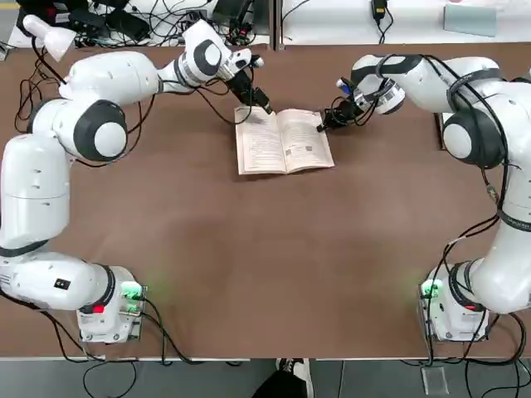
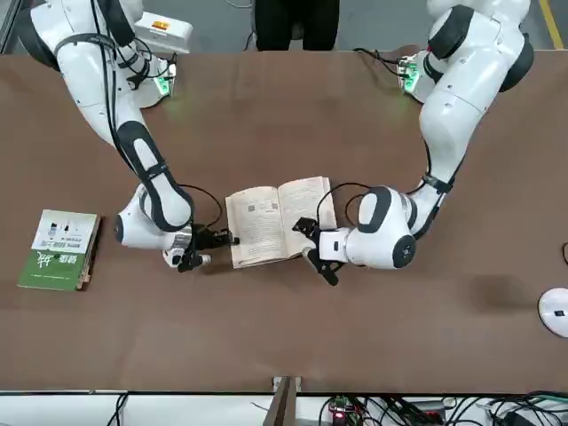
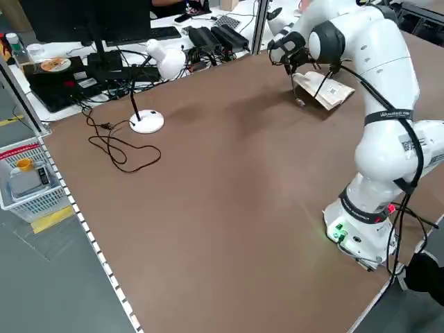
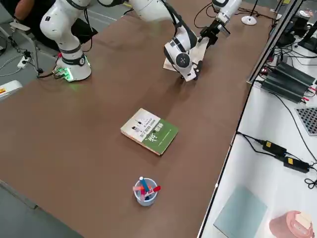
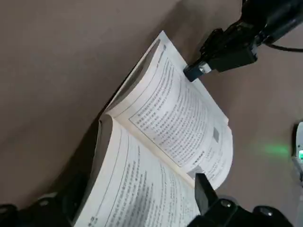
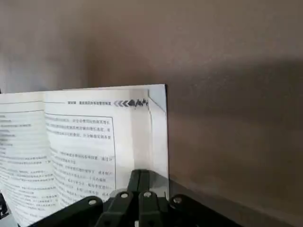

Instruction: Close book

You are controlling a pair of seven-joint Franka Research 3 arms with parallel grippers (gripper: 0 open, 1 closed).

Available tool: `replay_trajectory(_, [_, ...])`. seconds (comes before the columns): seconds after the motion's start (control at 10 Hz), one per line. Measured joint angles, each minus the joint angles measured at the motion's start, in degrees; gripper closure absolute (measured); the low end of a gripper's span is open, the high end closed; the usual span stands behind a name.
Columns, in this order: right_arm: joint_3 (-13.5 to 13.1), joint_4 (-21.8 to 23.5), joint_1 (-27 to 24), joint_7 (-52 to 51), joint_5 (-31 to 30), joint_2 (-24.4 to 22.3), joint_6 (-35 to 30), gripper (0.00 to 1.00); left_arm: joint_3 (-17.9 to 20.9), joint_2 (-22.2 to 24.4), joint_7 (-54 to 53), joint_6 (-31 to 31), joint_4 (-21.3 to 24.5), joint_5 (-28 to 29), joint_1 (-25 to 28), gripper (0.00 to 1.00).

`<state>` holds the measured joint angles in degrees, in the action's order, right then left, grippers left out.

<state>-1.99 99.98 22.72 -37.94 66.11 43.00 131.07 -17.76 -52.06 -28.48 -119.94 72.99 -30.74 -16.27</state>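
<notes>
1. Book [image 1: 259,149]: lies open and face up on the brown table [image 1: 216,265], toward the side across from the arm bases and between the two grippers. Text pages show on both halves.
2. Left gripper [image 5: 137,189]: located at the far corner of the book's left half. Its fingers stand wide apart, with part of that half visible between them in the wrist view. No closed grip observed.
3. Right gripper [image 6: 140,176]: located at the outer margin of the book's right half. Its fingers are shut together, with nothing seen pinched between them. Whether the tips press on the margin cannot be told.
4. Green-and-white book [image 2: 60,251]: closed, flat on the table, to the robot's right of the open book and well apart from it.
5. Pen cup [image 4: 145,197]: upright on the table, beyond the green-and-white book on the robot's right, containing markers [image 4: 143,184].
</notes>
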Motion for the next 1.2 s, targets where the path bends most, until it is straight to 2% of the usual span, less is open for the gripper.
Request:
replay_trajectory(0.8, [-0.1,0.0,0.0,-0.5,0.0,0.0,0.0,0.99,0.2,1.5,3.7,1.0,0.0,0.0,0.0,0.01])
replay_trajectory(1.2, [-0.1,0.0,0.0,-0.6,-0.1,0.0,0.0,0.99,0.2,2.0,9.1,1.1,0.0,0.0,-0.2,0.01])
